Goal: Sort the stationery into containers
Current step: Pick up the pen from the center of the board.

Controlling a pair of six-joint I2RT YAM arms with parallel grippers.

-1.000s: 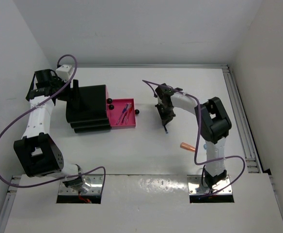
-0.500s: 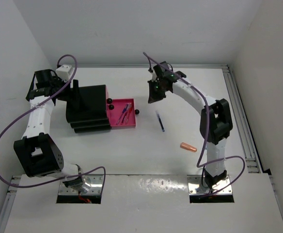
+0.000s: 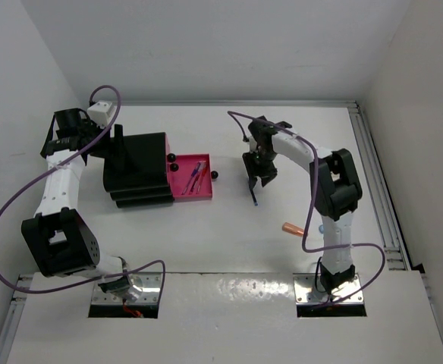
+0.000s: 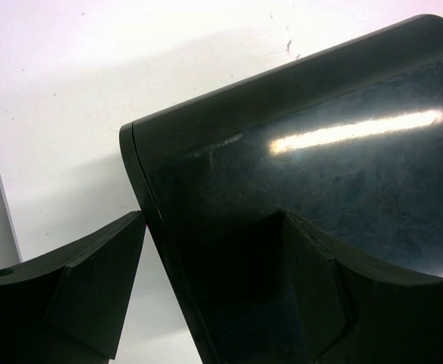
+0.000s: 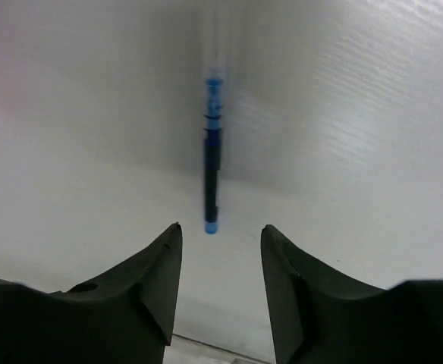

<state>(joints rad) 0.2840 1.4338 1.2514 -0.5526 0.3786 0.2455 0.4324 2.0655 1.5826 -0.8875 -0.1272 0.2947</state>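
Mostly white table (image 3: 229,243), white walls (image 3: 206,45), blue pen (image 5: 212,174).

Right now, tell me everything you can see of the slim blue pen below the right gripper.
The slim blue pen is a thin, straight, plastic-looking stick, dark blue in the body with lighter blue ends. It lies flat on the white table, nothing else touching it. The right gripper hangs open over one end, seemingly clear of it.

Our left arm (image 3: 58,186) stretches away along the left side, and the left tool (image 3: 119,144) at its end has its fingers spread wide. Our right arm (image 3: 293,150) folds at the elbow and reaches inward; the right tool (image 3: 257,176) points down, fingers parted.
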